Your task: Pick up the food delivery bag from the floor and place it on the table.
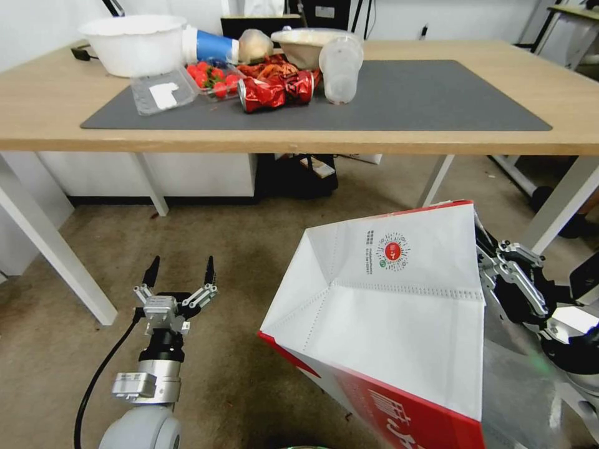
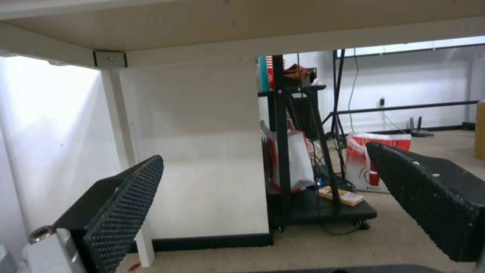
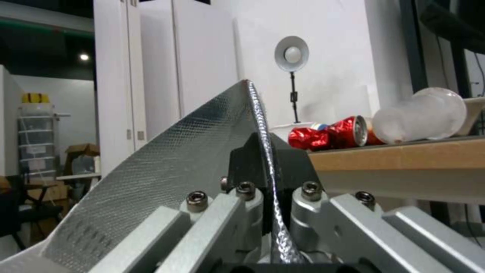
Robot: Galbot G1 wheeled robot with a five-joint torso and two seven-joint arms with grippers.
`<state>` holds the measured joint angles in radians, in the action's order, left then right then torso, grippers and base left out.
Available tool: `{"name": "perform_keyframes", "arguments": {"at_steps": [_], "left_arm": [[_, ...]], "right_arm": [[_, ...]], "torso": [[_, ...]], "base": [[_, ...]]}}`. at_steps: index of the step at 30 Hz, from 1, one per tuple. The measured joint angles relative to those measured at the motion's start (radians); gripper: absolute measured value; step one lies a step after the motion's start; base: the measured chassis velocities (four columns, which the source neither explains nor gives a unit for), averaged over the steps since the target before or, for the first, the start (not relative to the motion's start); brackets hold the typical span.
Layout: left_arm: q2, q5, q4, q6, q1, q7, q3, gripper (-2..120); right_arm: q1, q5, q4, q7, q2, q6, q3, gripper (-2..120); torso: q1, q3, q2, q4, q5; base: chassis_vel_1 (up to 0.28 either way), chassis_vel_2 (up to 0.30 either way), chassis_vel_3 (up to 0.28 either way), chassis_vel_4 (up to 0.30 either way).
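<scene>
Head camera first: we see the food delivery bag (image 1: 399, 312) tipped up at the lower right, in front of the table (image 1: 37, 106) and below its edge, with the floor (image 1: 237, 249) beneath it. Our right gripper (image 1: 493, 265) is at the bag's right edge, our left gripper (image 1: 180, 272) sits low at the left with its jaws spread and empty. From the left wrist we look between two open black pads (image 2: 126, 204) under the table, gripping nothing. From the right wrist we see the jaws closed on the bag's silver foil rim (image 3: 263, 151), with a crushed red can (image 3: 328, 134) on the table edge beyond.
</scene>
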<state>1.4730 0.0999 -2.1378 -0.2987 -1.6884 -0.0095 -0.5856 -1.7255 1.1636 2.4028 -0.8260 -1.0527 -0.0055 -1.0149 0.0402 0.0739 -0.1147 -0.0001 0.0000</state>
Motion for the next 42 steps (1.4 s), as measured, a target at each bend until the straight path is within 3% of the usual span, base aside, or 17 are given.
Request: {"name": "perform_keyframes", "arguments": {"at_steps": [42], "left_arm": [[-0.012, -0.035, -0.043, 0.049, -0.029, -0.01, -0.005, 100]], "right_arm": [[0.003, 0.004, -0.01, -0.051, 0.005, -0.002, 0.005, 0]], "torso": [[0.038, 0.135, -0.172, 0.0001, 0.0]], "base": [[0.0, 0.0, 0.0, 0.0]]}}
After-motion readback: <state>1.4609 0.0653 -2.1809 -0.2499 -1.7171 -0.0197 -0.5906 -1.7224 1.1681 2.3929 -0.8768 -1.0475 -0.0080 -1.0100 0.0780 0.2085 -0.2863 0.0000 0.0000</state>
